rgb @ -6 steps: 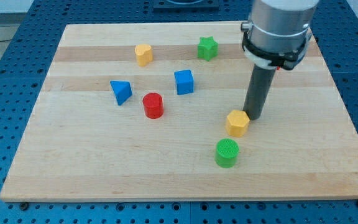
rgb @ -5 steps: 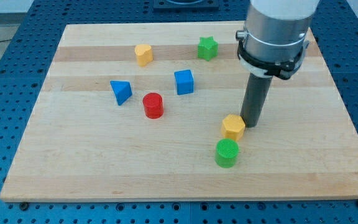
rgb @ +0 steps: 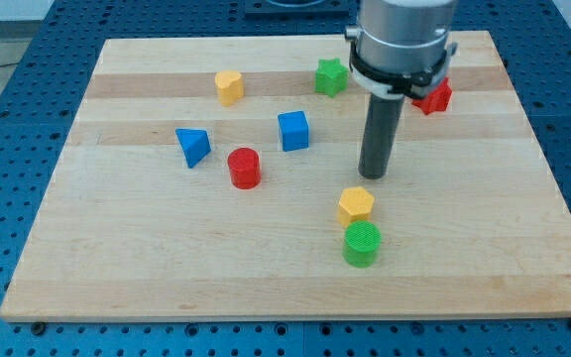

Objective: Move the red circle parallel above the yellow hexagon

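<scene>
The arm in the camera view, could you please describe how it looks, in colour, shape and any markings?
The arm enters from the view's top as a broad, light grey metallic cylinder. A black ring clamps its lower edge, with a small bright fitting under it. Below that hangs a straight, dark grey round rod, much narrower, ending bluntly at my tip. No cables, labels or printed markings show.

— What can't be made out here?

— The arm's grey cylindrical housing [rgb: 404, 35] is cut off by the far edge of the picture, so nothing above it shows. It also covers the left edge of a small red plastic block [rgb: 434, 96] at the far right of the wooden board [rgb: 167, 268]; most of it shows, so its shape can be told, a star.

— Anything else cut off?

— The blue perforated table [rgb: 8, 149] runs out of the picture on every side.
</scene>
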Controlling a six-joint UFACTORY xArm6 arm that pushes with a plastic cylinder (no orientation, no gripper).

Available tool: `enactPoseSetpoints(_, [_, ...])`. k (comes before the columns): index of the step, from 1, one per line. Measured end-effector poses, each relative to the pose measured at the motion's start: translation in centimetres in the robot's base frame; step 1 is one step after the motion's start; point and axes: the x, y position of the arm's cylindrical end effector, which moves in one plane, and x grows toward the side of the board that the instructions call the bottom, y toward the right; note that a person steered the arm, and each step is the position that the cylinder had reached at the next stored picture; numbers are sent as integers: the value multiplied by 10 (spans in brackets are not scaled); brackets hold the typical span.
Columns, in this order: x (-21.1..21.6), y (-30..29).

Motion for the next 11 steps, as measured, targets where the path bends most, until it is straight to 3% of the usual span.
enactPoseSetpoints(6, [-40,-186])
enactPoseSetpoints(8, [-5,-195])
enactPoseSetpoints(11, [8,-125])
